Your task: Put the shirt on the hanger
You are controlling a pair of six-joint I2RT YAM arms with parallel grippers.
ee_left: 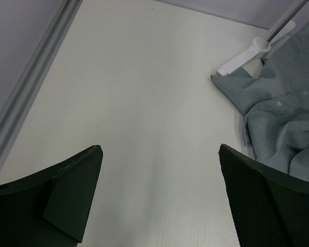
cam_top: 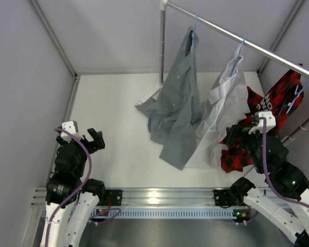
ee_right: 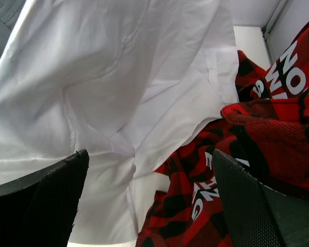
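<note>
The grey shirt (cam_top: 177,103) hangs from a light-blue hanger (cam_top: 193,27) on the metal rail (cam_top: 237,38), its lower part lying rumpled on the white table. It also shows at the right of the left wrist view (ee_left: 283,118). My left gripper (cam_top: 94,140) is open and empty at the near left, apart from the shirt; it hovers over bare table (ee_left: 159,154). My right gripper (cam_top: 236,136) is open and empty at the near right, over the white shirt and the red-and-black garment (ee_right: 149,154).
A white shirt (cam_top: 224,103) and a red-and-black printed garment (cam_top: 268,110) hang on blue hangers on the same rail, to the right of the grey one. The rail's post (cam_top: 161,41) stands on a white foot (ee_left: 244,56). Grey walls enclose the table.
</note>
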